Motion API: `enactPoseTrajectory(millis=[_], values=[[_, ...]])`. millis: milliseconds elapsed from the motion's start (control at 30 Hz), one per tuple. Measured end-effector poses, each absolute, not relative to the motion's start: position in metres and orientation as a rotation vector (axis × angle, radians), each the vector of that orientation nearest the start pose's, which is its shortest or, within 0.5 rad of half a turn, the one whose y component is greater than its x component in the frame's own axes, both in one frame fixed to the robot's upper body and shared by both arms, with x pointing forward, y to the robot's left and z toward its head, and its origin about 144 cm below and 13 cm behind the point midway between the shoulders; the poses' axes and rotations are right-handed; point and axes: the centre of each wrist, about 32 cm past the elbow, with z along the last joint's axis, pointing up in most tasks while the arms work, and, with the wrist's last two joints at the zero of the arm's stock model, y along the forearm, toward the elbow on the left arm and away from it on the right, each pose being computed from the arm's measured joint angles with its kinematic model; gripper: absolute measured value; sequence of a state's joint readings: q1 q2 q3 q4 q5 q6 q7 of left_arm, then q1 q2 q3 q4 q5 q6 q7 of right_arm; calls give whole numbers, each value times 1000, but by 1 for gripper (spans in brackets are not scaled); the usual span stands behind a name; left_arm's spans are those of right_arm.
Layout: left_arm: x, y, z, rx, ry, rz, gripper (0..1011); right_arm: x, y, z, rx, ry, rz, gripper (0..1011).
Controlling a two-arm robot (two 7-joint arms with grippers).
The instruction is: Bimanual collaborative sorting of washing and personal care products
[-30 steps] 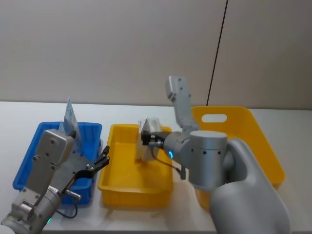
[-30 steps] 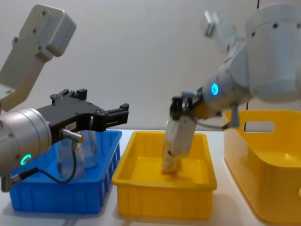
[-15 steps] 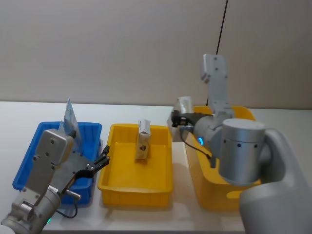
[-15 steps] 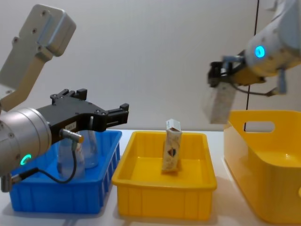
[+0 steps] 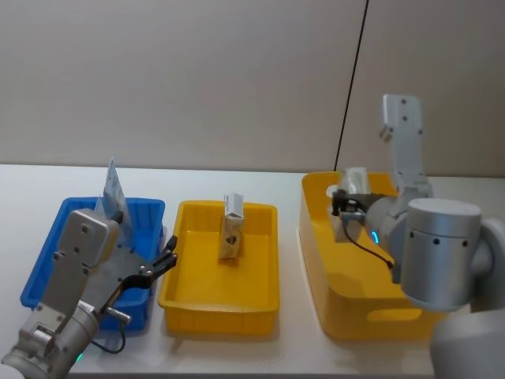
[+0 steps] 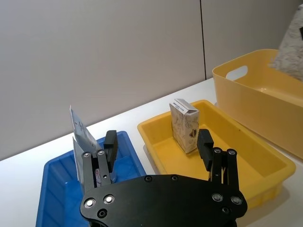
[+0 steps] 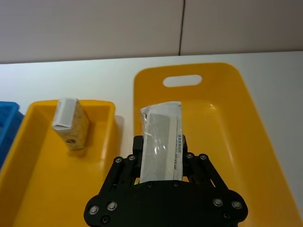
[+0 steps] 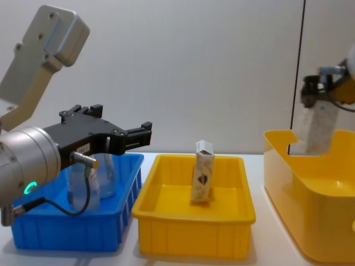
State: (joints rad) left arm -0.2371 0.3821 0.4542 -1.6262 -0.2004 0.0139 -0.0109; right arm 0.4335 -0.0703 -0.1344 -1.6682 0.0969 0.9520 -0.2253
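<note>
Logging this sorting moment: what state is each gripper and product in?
Left gripper: open, empty, by the blue crate.
Right gripper: shut on the pale pack.
Pale pack: held over the large yellow bin.
Cream carton: upright, free, in the small yellow tray.
Plastic pouches: standing in the blue crate.

Glossy plastic middle tray (image 5: 217,304), matt card carton (image 5: 230,235), film-wrapped pack (image 7: 161,137).

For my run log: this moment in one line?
right gripper: shut on pale pack, over yellow tub | left gripper: open, near blue crate | carton: upright in yellow tray
</note>
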Motion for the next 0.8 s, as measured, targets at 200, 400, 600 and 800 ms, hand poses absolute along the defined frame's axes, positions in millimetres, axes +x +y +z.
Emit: enactPoseTrajectory(millis=[200,400,600,800], values=[[492,198,1204,61,-268,1124,1002,533,-171,1327,-353,338,-1590,469],[492,198,1204,61,-268,1124,1002,529,-179,1325,-365,335,-1617,678],[492,198,1204,61,-268,1124,1001,524,-185,1320,-351,304,-1623,856],[492,198,1204,61,-267,1124,1002,516,-190,1314,-318,242,-1607,1004]])
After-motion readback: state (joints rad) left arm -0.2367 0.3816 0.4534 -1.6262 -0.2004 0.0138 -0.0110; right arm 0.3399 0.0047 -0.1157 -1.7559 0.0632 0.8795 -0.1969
